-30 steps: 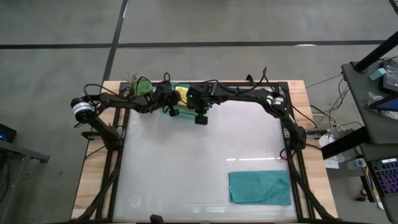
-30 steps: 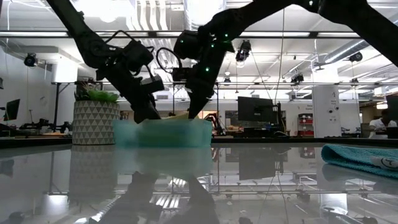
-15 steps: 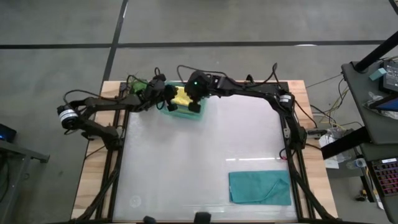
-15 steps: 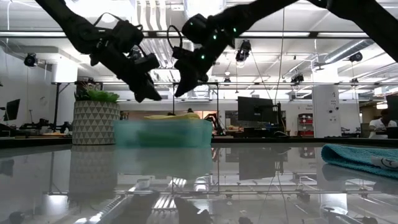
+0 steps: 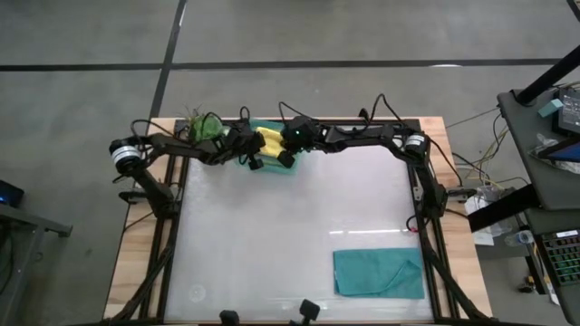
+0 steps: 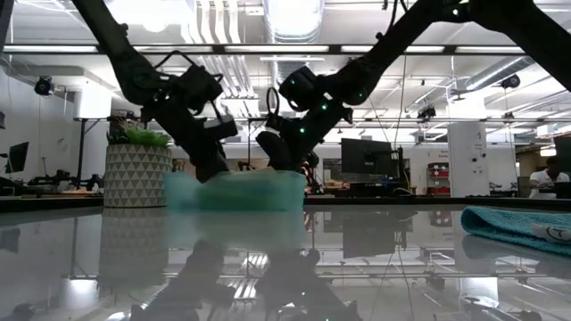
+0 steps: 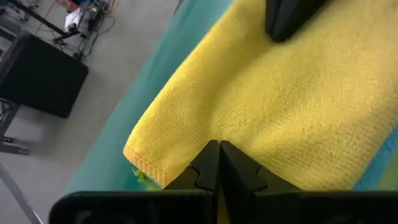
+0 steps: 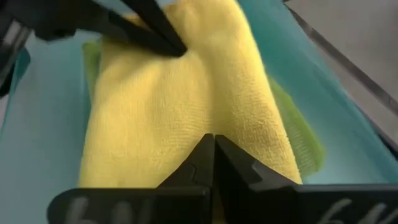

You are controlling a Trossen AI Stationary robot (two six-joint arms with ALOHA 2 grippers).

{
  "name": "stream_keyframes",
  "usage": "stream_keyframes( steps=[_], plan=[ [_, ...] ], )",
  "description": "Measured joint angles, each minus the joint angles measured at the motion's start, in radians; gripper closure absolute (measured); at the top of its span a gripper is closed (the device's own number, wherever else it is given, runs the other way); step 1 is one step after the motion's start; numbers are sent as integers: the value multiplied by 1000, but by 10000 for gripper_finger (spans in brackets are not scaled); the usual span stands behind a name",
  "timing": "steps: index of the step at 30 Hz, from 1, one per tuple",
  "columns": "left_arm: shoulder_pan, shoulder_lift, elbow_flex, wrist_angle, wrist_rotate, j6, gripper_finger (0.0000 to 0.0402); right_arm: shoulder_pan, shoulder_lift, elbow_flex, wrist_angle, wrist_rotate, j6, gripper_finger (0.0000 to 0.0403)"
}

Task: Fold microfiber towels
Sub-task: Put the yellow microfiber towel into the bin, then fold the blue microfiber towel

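A yellow microfiber towel [image 5: 270,140] lies folded in the mint-green tray [image 6: 234,190] at the table's far edge, on top of a lime green towel [image 8: 301,140]. My left gripper [image 7: 217,152] and my right gripper [image 8: 213,144] are both shut, and their tips rest on the yellow towel from opposite sides. In the high view the left gripper [image 5: 255,158] comes from the left and the right gripper [image 5: 285,156] from the right. A folded teal towel [image 5: 379,273] lies flat on the table at the near right. My left gripper presses its shut fingertips on the yellow towel's top face [image 7: 205,134], a little in from one hemmed edge, slanting down from the table's left. The towel lies flat in the tray. My right gripper presses its shut fingertips on the towel's top face [image 8: 214,124] near its middle, slanting down from the table's right.
A small potted plant [image 5: 201,127] in a patterned pot [image 6: 134,174] stands just left of the tray, close to the left arm. The glossy tabletop [image 5: 272,235] stretches from the tray to the near edge.
Both grippers rose out of the tray and came back down onto the yellow towel, shut throughout. The right gripper has tipped from pointing steeply down to a shallower slant and rolled. The towel has stayed in the tray.
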Motion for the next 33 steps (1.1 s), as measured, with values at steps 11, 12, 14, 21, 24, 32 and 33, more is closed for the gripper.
stream_keyframes(
  steps=[11,12,14,21,24,32,33],
  plan=[
    [-14,-202,-7,-88,-13,-27,402,19,-129,-6,-48,0,-56,394],
    [-20,-228,-7,-97,-13,-44,402,20,-154,-6,-62,0,-61,394],
    [-36,-286,-10,-138,-13,-99,402,27,-208,-6,-120,1,-66,394],
    [-219,-483,-63,-148,84,-282,402,87,-400,-7,-497,-67,-18,394],
    [-338,-542,-81,-145,87,-340,402,146,-471,-27,-680,-216,56,394],
    [-579,-602,-107,-139,90,-367,402,452,-645,-252,-832,-330,409,394],
    [-595,-602,-107,-138,91,-366,402,494,-661,-286,-836,-336,449,394]
  ],
)
